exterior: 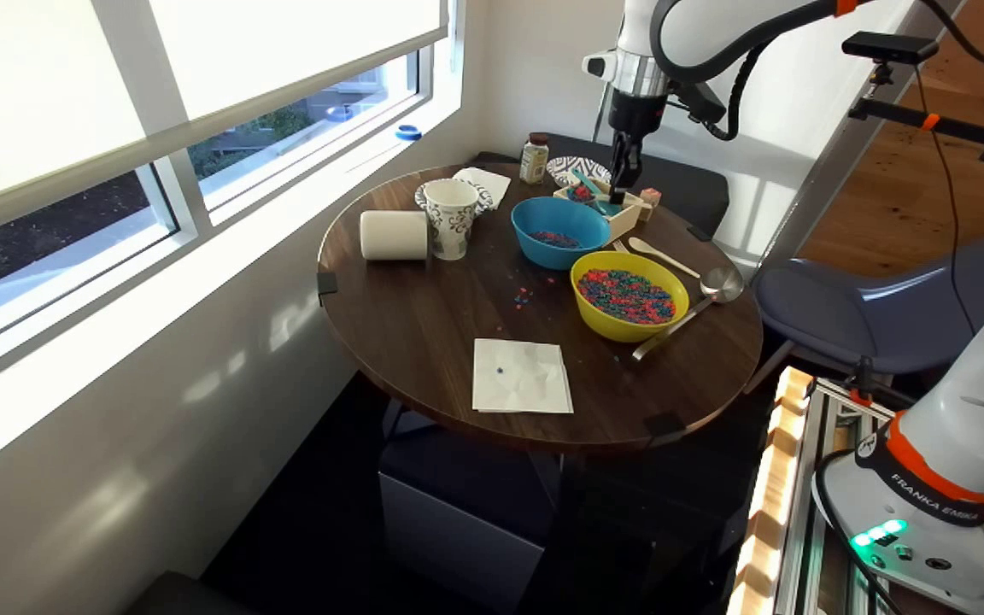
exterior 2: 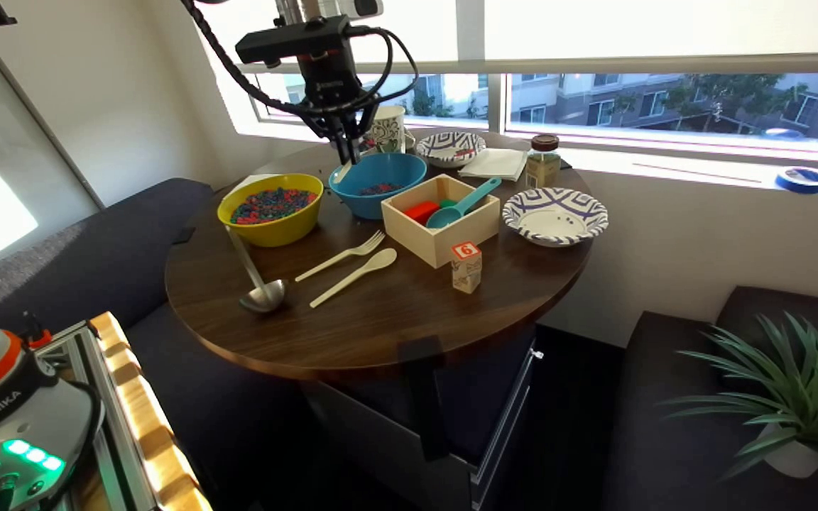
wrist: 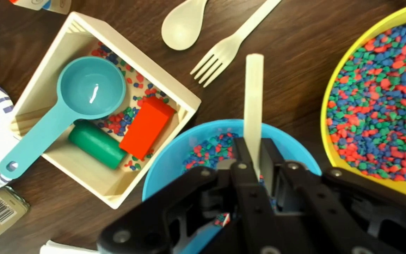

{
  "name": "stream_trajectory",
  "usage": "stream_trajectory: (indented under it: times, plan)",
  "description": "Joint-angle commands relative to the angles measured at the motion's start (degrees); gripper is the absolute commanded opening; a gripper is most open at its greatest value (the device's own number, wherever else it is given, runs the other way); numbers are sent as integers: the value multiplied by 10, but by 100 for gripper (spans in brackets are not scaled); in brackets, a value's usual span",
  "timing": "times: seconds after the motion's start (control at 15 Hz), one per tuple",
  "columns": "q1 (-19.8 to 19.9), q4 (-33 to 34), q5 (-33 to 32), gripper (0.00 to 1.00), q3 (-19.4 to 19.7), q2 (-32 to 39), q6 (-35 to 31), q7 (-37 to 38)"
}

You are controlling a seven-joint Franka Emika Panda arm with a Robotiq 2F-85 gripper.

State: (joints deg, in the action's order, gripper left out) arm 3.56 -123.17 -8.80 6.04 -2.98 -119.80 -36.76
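One pale utensil (wrist: 254,91) showed best in the wrist view: cream-coloured, slim, flat, straight-sided, with a blunt, squarish end; its shade matched the fork (wrist: 220,58) and the spoon (wrist: 183,26) that lay on the tabletop (exterior 2: 373,319); its far part was hidden among the fingers (wrist: 241,151), so which kind of utensil it was could not be told. It sat pinched in the hand (wrist: 253,144), jaws drawn narrow on it from both sides; the blunt end stuck out well past the fingertips, the rest ran back between them; in an exterior view a short pale piece showed just below the fingertips, tilted. Hand and utensil were in the air by the blue bowl (wrist: 164,173), the utensil crossing in front of its rim in the wrist view; touching or apart was unclear; red, blue and green bits (wrist: 210,150) lay in that bowl. Just beside it stood a wooden box (wrist: 146,67) with a teal scoop (wrist: 62,113), a red block (wrist: 148,127) and a green cylinder (wrist: 97,144); on the bowl's opposite side stood the yellow bowl (exterior 2: 277,233), holding similar bits.
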Motion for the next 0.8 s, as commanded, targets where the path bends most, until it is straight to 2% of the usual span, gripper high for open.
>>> stream_trajectory:
  times: [0.0, 0.73]
  plan:
    - [1, 6, -49, 3, -8, 26, -7, 45]
    - [-32, -16, -282, 3, -54, 36, -3, 144]
